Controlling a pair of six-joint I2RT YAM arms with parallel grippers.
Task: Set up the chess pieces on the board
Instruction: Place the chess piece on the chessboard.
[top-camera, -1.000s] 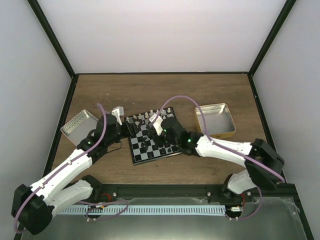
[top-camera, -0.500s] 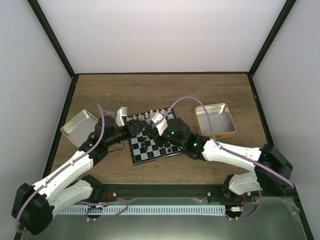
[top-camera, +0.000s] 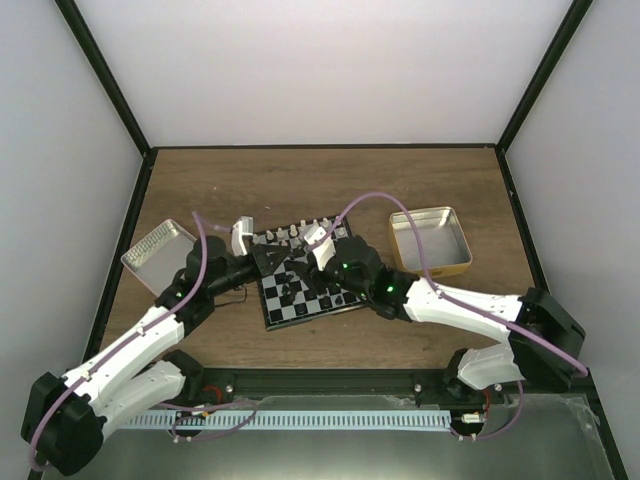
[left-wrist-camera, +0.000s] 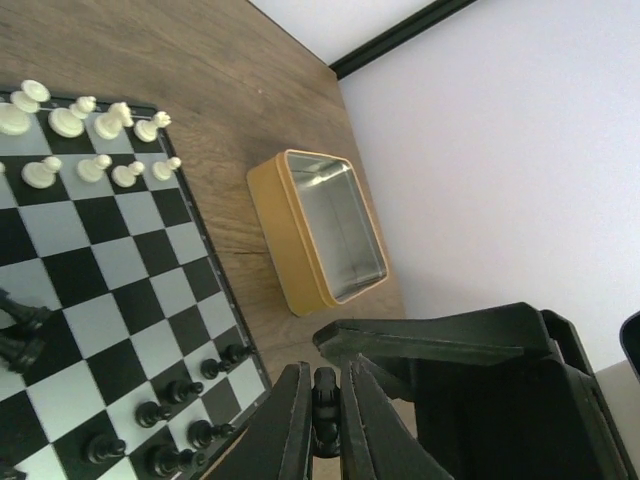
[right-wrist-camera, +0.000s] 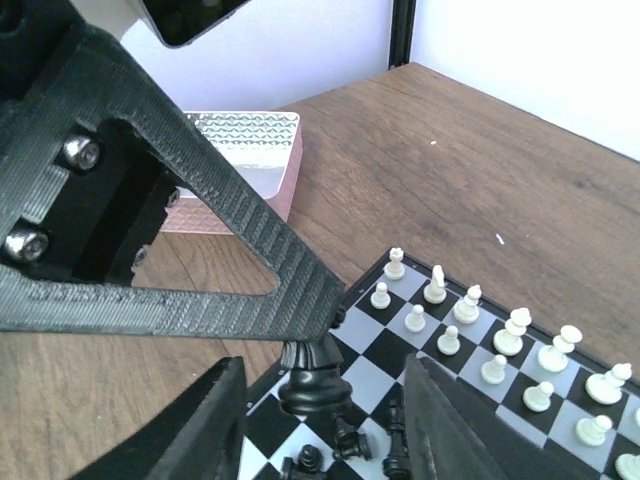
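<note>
Pinching black piece (left-wrist-camera: 325, 410), left gripper (left-wrist-camera: 325, 375), right gripper (right-wrist-camera: 328, 415) parted

A robot lab enclosure: white panel walls (top-camera: 320, 70), black frame posts (top-camera: 100, 80), wooden table (top-camera: 330, 180) mid-frame, 2 bolted arms (top-camera: 130, 345) below.

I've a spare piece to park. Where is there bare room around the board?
Bare wood lies past the far edge of the board, between the silver tin and the gold tin. The board's middle rows, between the white pieces and the black chess pieces, are mostly open. Crowded: its left edge, where the left gripper and right gripper meet.
</note>
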